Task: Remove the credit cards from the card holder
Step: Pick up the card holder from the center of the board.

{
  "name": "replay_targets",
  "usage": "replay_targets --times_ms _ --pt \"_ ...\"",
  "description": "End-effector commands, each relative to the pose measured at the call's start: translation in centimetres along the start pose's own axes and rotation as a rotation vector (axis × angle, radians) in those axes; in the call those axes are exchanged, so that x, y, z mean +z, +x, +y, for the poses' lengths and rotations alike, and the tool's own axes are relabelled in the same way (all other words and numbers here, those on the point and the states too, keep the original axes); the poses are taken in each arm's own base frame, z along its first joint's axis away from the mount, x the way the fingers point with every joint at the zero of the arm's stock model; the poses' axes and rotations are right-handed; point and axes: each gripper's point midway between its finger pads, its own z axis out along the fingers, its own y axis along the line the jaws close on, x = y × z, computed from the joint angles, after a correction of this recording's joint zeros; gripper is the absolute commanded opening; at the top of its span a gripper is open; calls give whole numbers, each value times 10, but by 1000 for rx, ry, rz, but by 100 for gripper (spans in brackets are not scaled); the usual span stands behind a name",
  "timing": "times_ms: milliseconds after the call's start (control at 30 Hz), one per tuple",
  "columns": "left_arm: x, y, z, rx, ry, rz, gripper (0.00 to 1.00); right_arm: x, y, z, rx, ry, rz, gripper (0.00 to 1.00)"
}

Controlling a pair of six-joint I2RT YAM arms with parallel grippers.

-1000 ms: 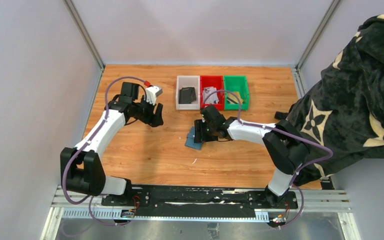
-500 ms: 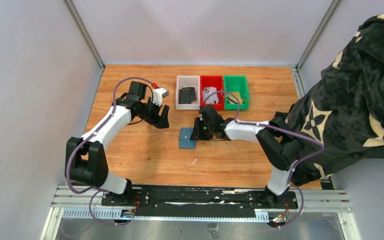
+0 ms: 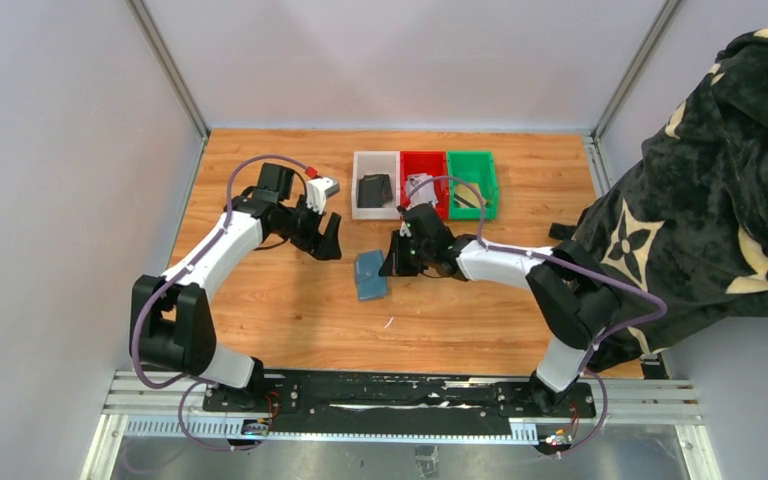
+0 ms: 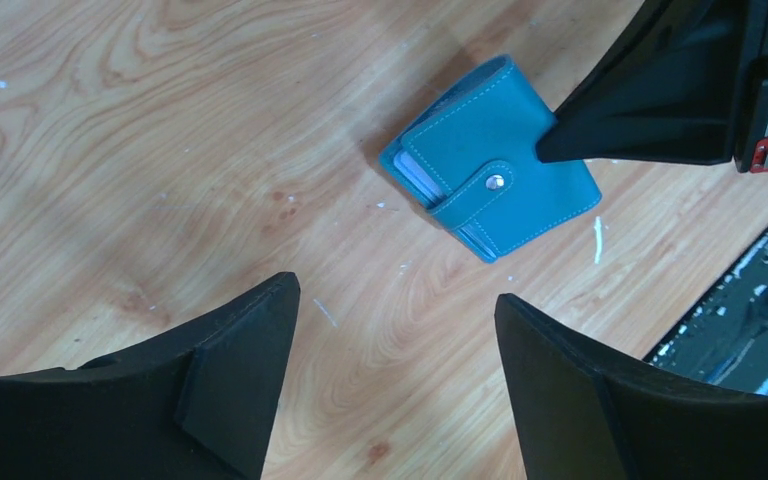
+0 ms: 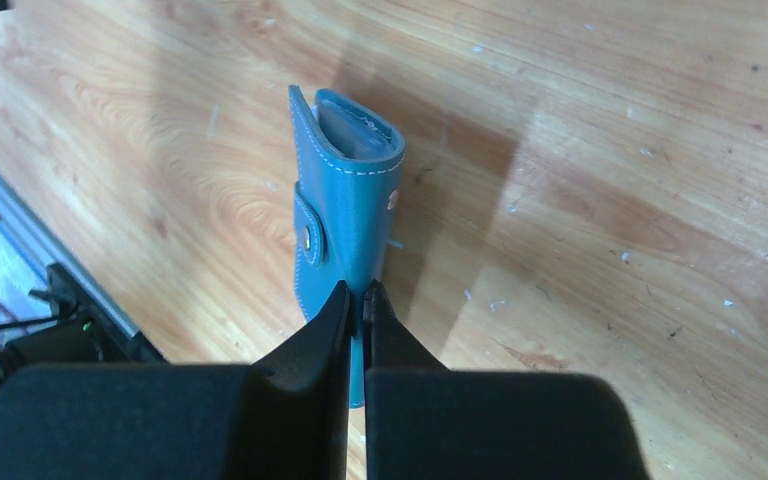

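Observation:
The teal card holder point(image 3: 370, 275) is held snapped shut just above the wooden table, its tab and stud facing up point(image 4: 490, 160). Pale edges of the credit cards point(image 4: 422, 175) show inside its open end, also visible in the right wrist view point(image 5: 348, 130). My right gripper point(image 3: 392, 262) is shut on the holder's thin right edge point(image 5: 357, 288), with teal leather pinched between the jaws. My left gripper point(image 3: 332, 240) hovers just left of the holder, open and holding nothing point(image 4: 397, 290), its fingers apart over bare wood.
Three bins stand in a row behind the holder: a white bin point(image 3: 376, 185) with a black wallet point(image 3: 373, 190), a red bin point(image 3: 423, 180) and a green bin point(image 3: 472, 183). A dark patterned blanket point(image 3: 720, 200) is at the right edge.
My right gripper has shut on the holder's edge and the holder has shifted left and turned. My left arm swung right toward the holder and its jaws widened.

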Motion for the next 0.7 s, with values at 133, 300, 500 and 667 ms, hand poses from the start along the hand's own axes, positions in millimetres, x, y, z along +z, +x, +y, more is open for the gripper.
replay_targets --times_ms 133,300,500,667 --pt "-14 -9 -36 16 140 -47 90 -37 -18 29 -153 -168 -34 0" --pt "-18 -15 -56 -72 238 -61 100 -54 -33 46 -159 -224 -95 0" --pt "-30 -33 -74 -160 300 -105 99 -79 -51 69 -116 -321 -191 0" --pt "-48 -55 -88 -188 332 -197 96 -97 -64 87 -102 -376 -236 0"
